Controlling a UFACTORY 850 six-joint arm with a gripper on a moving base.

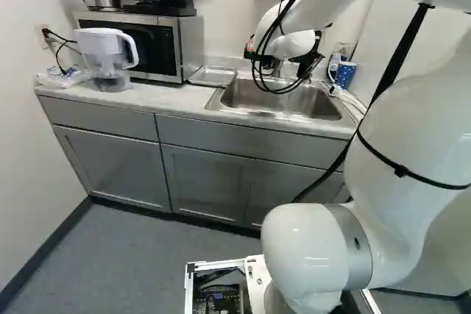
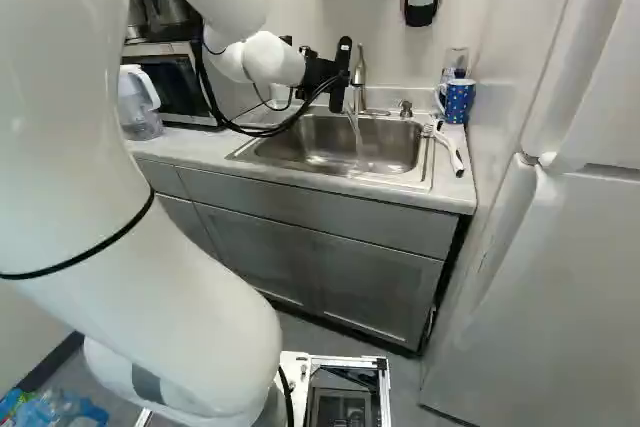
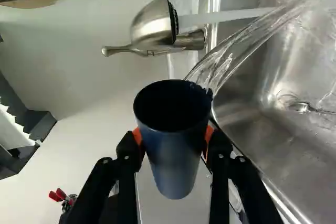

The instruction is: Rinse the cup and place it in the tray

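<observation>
Fingers parted by the dark-blue cup (image 3: 176,153) they clamp, the gripper (image 3: 174,139) holds it tilted beside the faucet (image 3: 152,24), near the back edge of the sink (image 2: 427,162), apparently so rinse water (image 3: 231,56) spills inside.

The pale table (image 1: 169,98) held a clear plastic pack (image 1: 62,77) and a white-handled pitcher (image 1: 105,49) at its left end in the left base view. Beside them stood a microwave (image 1: 190,49), then a shallow metal tray (image 1: 213,76). A steel sink (image 2: 320,134) was set in — past it were a blue spotted mug (image 2: 460,100) and a long white utensil (image 2: 450,148).
</observation>
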